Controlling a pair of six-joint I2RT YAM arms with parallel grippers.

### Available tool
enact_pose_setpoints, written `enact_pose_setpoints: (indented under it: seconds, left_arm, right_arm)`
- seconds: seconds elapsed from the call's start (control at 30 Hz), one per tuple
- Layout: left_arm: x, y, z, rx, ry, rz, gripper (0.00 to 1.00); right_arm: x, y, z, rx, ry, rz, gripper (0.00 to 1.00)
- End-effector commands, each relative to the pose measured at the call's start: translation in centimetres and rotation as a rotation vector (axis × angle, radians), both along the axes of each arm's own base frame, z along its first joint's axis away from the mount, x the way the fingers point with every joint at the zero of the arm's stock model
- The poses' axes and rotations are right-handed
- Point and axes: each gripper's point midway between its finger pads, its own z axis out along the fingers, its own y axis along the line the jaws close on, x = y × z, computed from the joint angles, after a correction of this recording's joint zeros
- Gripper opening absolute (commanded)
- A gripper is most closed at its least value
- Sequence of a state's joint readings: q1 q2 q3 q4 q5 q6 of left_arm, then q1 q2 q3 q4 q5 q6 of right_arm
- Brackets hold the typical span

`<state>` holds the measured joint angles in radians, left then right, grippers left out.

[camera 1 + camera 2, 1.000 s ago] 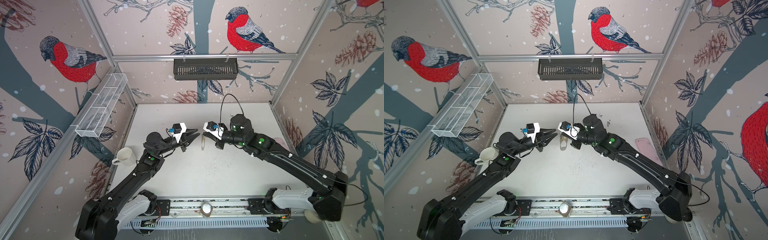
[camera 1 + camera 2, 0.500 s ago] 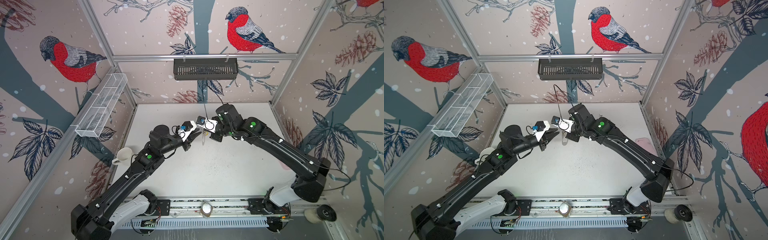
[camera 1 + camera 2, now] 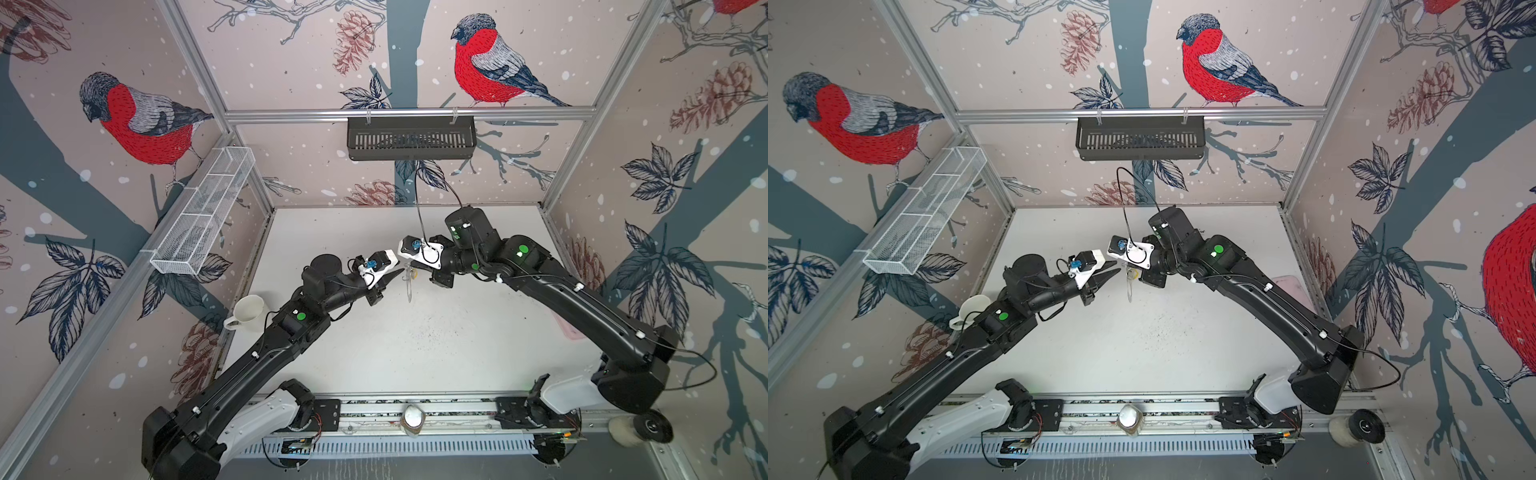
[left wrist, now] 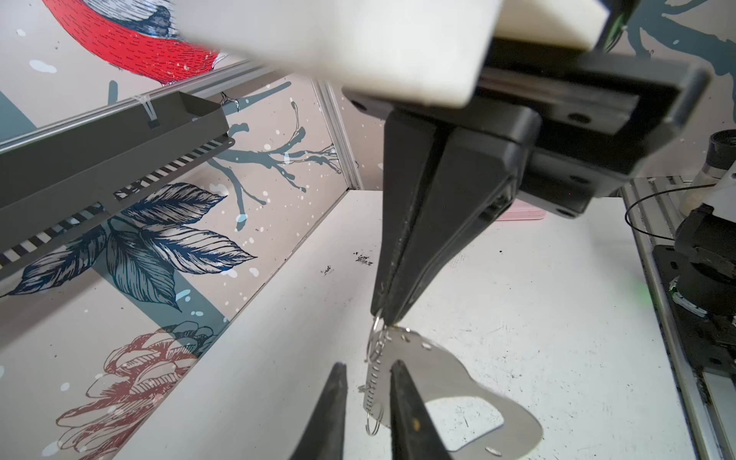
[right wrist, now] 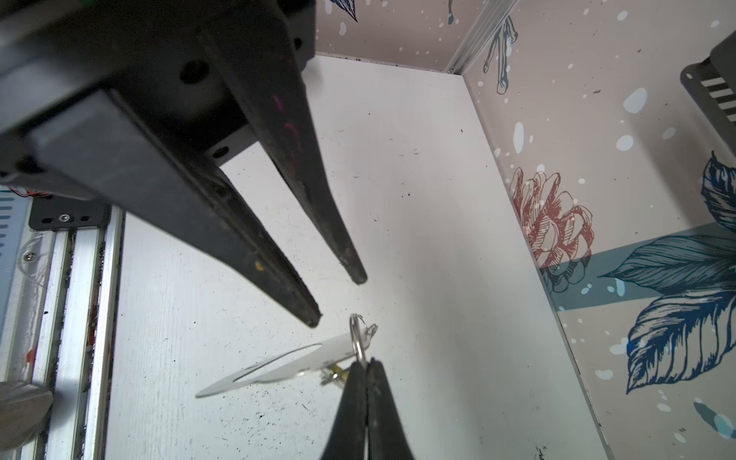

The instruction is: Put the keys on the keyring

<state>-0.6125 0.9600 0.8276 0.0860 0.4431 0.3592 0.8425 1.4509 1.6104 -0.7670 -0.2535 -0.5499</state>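
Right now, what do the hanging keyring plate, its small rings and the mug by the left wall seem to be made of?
The keyring looks like thin sheet metal, matte grey with a soft sheen; it shows blade-thin edge-on in the right wrist view. The small rings look like bright steel wire, with sharp glints. The right gripper pinches one. The mug looks like glossy white ceramic, though plastic cannot be ruled out.

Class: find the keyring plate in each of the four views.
Top view: keyring plate, edge-on, centre.
Top view: plate hangs centre too.
Left wrist: lower middle, broad face.
Right wrist: lower middle, pale sliver.
Landmark: shut right gripper pinching its ring.
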Motion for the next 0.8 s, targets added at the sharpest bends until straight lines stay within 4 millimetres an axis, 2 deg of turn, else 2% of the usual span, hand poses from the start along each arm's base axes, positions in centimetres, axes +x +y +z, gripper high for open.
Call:
enact_pose_setpoints:
  seconds: [0.0,0.13,0.37,0.77]
  left_arm:
    - [-0.7,-0.6,1.4,-0.011,-0.048,-0.06,0.22]
    - [-0.9,-1.0,1.4,0.001,-0.042,-0.091,0.22]
    - [-0.8,-1.6,0.6,0.031,-0.009,-0.124,0.13]
    - [-1.0,-1.8,0.2,0.041,-0.005,-0.144,0.0]
  right_arm:
    - [-0.6,0.7,1.3,0.06,-0.013,0.055,0.0]
    - [-0.7,1.0,1.3,0.069,-0.01,0.072,0.0]
    - [-1.0,1.1,1.5,0.086,-0.009,0.087,0.0]
    - [-1.3,1.0,2.0,0.116,-0.013,0.102,0.0]
